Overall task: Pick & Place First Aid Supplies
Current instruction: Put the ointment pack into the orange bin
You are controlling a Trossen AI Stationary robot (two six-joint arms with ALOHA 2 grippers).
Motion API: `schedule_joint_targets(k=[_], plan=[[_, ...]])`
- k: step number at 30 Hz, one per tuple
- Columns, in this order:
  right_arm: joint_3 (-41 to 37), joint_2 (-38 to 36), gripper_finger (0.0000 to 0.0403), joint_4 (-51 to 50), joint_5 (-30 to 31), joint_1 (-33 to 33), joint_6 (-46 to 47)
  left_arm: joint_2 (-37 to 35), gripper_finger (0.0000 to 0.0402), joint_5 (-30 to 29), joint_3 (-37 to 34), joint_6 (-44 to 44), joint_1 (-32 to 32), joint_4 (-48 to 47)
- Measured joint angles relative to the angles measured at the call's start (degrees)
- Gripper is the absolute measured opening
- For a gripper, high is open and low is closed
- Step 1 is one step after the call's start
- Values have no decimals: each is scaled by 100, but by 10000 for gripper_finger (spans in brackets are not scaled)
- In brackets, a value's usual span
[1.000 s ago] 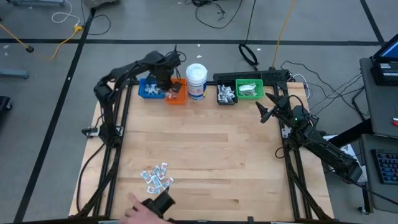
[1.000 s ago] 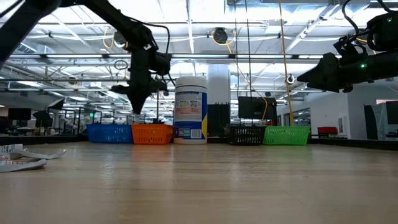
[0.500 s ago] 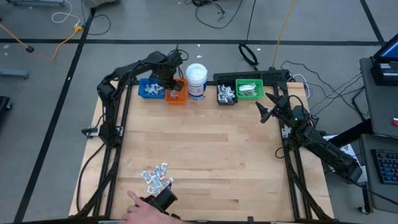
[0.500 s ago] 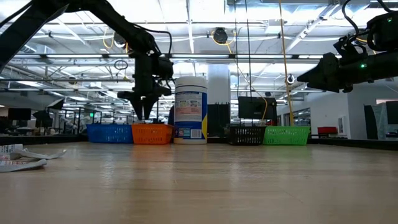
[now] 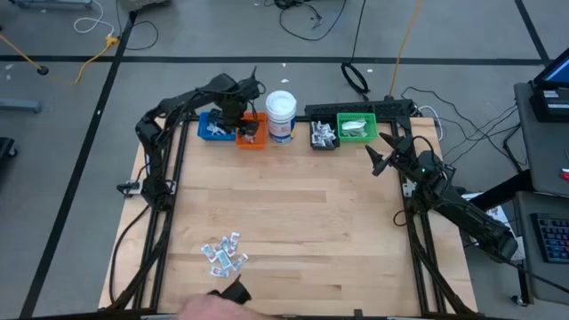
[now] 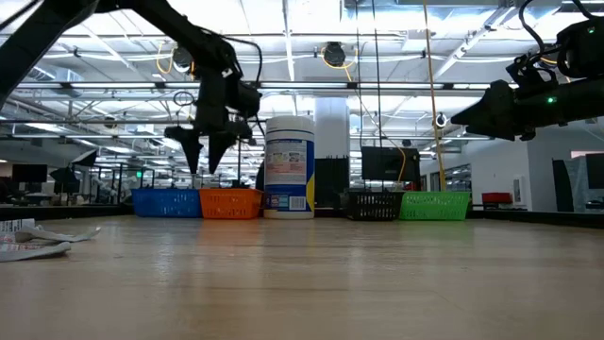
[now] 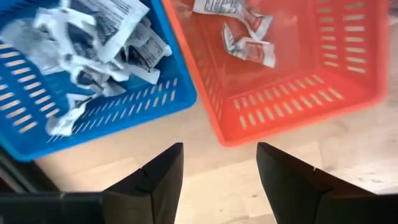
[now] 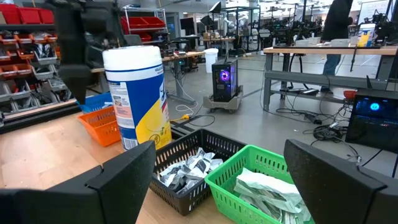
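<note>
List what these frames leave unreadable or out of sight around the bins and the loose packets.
- Packet print: loose packets in the high view are too small to read.
- Bin contents: in the low view the walls of the blue bin and orange bin hide them.
- Person's hand: cut off by the high view's bottom edge.
- Orange bin's far side: cropped in the left wrist view.
</note>
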Motion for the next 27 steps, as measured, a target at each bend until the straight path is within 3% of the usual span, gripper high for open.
schedule_joint_targets(k=[7, 18, 27], plan=[[1, 0, 352, -1, 0, -1, 0, -825, 209, -426, -936, -752, -623, 500], [0, 0, 352, -1, 0, 0, -1, -2164, 209, 143, -2890, -2535, -2315, 1230], [2, 0, 352, 1, 0, 0, 0, -2704, 209, 390, -3651, -3810, -4124, 1575]])
